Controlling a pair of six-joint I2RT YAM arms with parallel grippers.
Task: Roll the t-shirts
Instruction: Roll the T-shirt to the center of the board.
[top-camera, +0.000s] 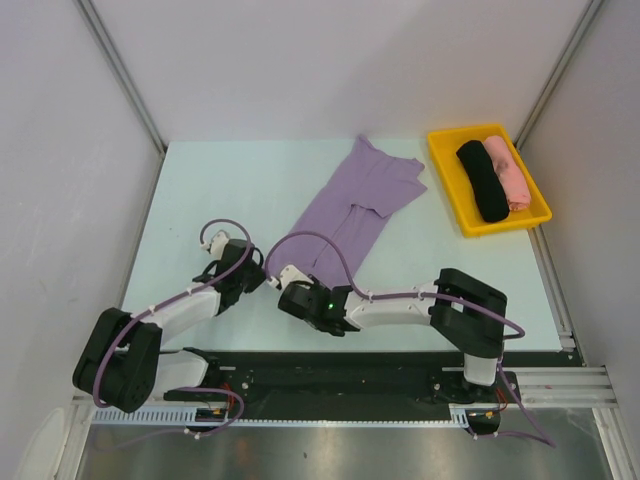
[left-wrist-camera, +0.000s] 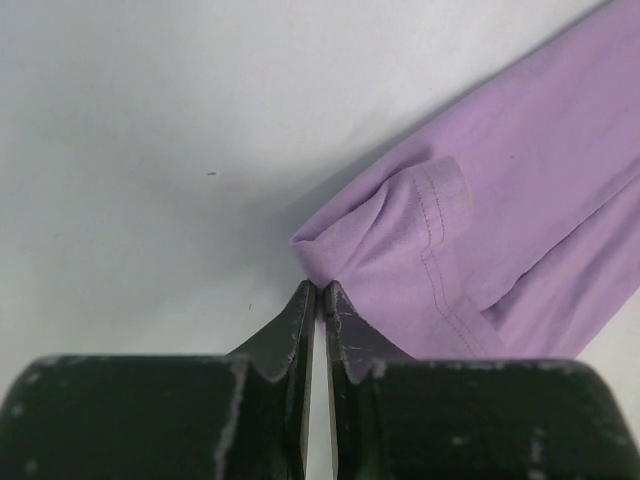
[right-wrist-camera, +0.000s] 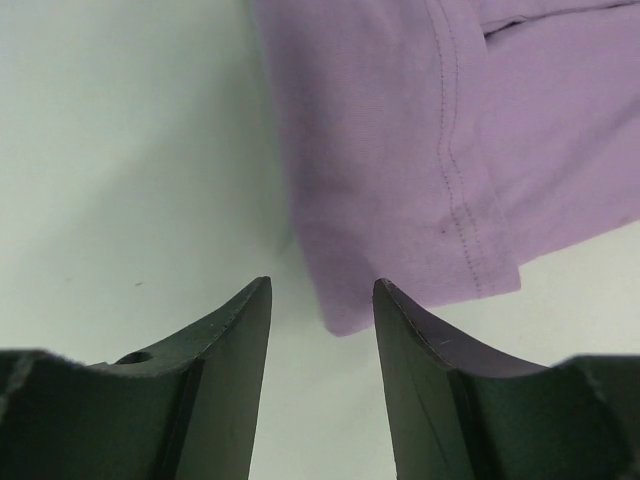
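Left wrist view: left gripper (left-wrist-camera: 318, 288) closed, seemingly pinching the t-shirt (left-wrist-camera: 520, 200) hem corner; right gripper (right-wrist-camera: 322, 283) spread before the other, for rolling.

Item count: one lavender t-shirt (top-camera: 350, 215) at frame centre, one yellow tray (top-camera: 445, 145) at upper right holding two rolled cloths, one black bundle (top-camera: 483, 182) and one pink bundle (top-camera: 510, 175), one left arm (top-camera: 180, 310), one right arm (top-camera: 400, 305), one table (top-camera: 200, 200).

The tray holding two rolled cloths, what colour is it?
The tray is yellow; the top external view shows it best.
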